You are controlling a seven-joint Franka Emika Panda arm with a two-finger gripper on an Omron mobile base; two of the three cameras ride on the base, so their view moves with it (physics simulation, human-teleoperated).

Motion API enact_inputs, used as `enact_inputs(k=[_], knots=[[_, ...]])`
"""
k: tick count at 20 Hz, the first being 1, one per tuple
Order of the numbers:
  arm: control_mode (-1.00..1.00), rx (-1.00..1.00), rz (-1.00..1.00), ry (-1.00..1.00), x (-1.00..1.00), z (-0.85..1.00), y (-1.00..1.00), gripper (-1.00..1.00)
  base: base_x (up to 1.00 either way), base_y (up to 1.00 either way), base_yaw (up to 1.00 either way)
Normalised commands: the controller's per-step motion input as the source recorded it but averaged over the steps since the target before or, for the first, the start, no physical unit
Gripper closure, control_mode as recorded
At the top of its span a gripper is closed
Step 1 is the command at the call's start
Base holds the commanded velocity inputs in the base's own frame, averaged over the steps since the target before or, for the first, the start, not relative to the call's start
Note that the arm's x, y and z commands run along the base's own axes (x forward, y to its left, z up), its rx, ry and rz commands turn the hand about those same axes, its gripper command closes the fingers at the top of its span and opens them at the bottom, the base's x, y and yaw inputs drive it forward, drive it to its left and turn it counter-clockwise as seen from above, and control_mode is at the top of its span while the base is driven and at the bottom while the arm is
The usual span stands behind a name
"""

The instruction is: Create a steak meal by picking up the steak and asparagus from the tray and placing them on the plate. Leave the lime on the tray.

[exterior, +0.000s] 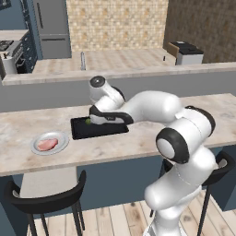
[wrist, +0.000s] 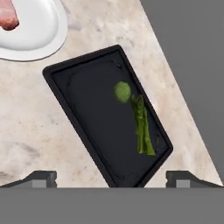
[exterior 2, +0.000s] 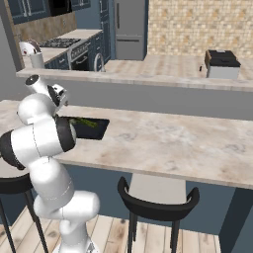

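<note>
Steak [exterior: 47,144] lies on plate [exterior: 62,144], left of tray [wrist: 78,83]. Asparagus [wrist: 143,127] and lime [wrist: 122,92] touch on tray. Gripper [wrist: 111,179] hovers above, fingers spread, empty.

Pink steak [exterior: 47,144] lies flat on white plate [exterior: 62,142]; dark-green asparagus [wrist: 142,125] and round lime [wrist: 122,92], just beside each other, on black tray [wrist: 78,87].

One steak [wrist: 8,18] lies on the one plate [wrist: 41,37], at about 10 o'clock from the one black tray [wrist: 83,105] in the hand view. On that tray sit one lime [wrist: 122,92] and one small bunch of asparagus [wrist: 142,127], its stalks too close to count. Two dark stools [exterior: 46,200] stand before the counter [exterior: 110,147].
</note>
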Motion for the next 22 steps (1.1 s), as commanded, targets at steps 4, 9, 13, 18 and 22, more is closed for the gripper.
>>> enact_inputs(k=[4, 9, 13, 18, 22], knots=[[-1.00, 0.00, -0.20, 0.24, 0.31, 0.02, -0.55, -1.00, 0.00, 0.00, 0.00], [-1.00, 0.00, -0.13, 0.30, 0.33, 0.00, -0.22, -1.00, 0.00, 0.00, 0.00], [-1.00, 0.00, -0.04, 0.20, 0.35, -0.01, -0.03, -1.00, 0.00, 0.00, 0.00], [-1.00, 0.00, 0.00, 0.05, 0.35, -0.20, -0.01, -1.00, 0.00, 0.00, 0.00], [-1.00, 0.00, 0.00, 0.05, 0.39, -0.32, 0.00, -1.00, 0.00, 0.00, 0.00]])
